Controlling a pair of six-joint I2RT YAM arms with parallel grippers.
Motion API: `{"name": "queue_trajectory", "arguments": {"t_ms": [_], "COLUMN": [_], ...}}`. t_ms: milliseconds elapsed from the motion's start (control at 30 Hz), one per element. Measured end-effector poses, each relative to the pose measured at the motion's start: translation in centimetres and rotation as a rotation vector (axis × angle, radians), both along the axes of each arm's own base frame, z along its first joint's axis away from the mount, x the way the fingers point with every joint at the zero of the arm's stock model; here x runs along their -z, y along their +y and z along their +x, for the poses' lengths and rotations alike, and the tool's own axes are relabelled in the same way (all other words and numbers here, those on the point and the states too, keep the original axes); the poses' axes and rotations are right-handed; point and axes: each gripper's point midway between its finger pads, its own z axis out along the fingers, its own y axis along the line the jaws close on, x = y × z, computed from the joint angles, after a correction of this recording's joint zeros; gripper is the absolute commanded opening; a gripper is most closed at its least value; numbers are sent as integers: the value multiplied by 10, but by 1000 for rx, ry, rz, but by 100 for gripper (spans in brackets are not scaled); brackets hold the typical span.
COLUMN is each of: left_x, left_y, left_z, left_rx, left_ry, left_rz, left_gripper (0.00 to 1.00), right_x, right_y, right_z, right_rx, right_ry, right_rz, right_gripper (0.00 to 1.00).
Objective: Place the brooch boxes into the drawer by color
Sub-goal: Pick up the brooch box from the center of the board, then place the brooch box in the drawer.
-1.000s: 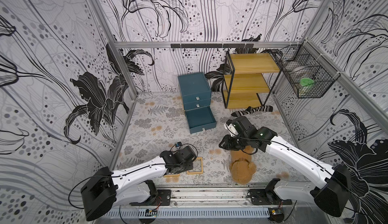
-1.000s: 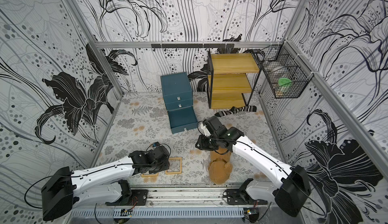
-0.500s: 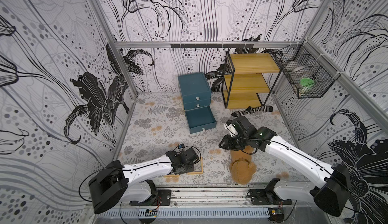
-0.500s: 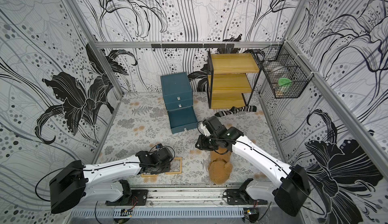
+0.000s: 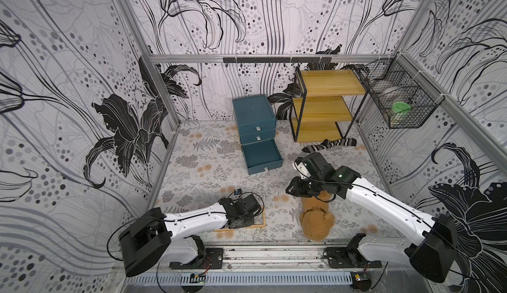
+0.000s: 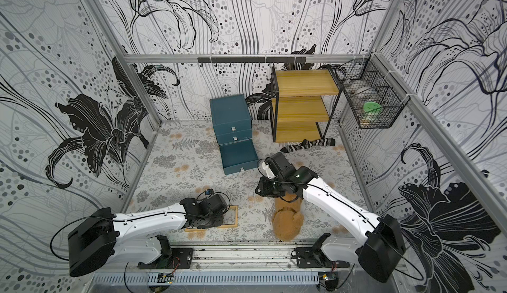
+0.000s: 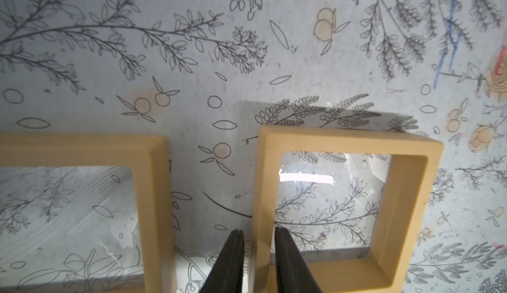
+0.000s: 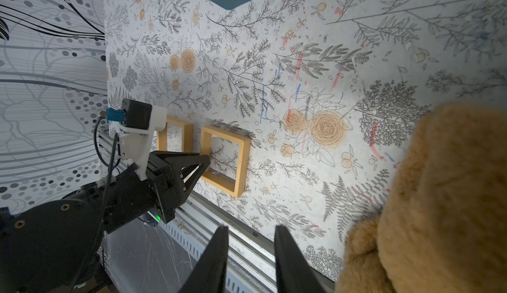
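Observation:
Two yellow-tan brooch boxes lie side by side near the front rail, one beside the other. My left gripper straddles one wall of the first box, jaws narrow, with thin gaps still showing on both sides. My right gripper hangs open and empty beside the teddy bear. The bottom drawer of the teal chest is pulled out and looks empty. The two upper drawers are pushed in.
A brown teddy bear lies under the right forearm by the front rail. At the back right stands a yellow shelf rack, with a striped sock in front of it. A wire basket hangs on the right wall.
The left wrist has shifted a little toward the right-hand box and its jaws have narrowed around that box's wall. The right arm has not moved.

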Motion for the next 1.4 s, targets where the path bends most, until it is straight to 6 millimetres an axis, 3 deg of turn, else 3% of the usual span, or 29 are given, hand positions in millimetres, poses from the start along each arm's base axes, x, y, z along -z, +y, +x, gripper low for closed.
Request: {"name": "queue_trajectory", "arguments": {"t_ms": [433, 633, 800, 1000, 1167, 1400], "left_x": [-5, -31, -59, -73, -88, -109], "left_y": [1, -13, -34, -45, -41, -44], "left_z": [-1, 12, 33, 58, 89, 151], "left_rx": [12, 7, -5, -47, -120, -183], "left_ry": [0, -35, -74, -80, -93, -129], "left_rz": [21, 2, -4, 7, 0, 7], "left_gripper": [1, 0, 0, 0, 0, 0], "right_x": [-1, 0, 0, -7, -31, -68], "right_y": [2, 2, 0, -3, -7, -10], "right_z": [2, 2, 4, 7, 11, 21], "right_rx": [0, 3, 12, 26, 44, 77], "right_ry": [-8, -6, -14, -49, -133, -243], "right_rz": [7, 5, -4, -2, 29, 75], "right_gripper": [33, 32, 31, 28, 26, 25]}}
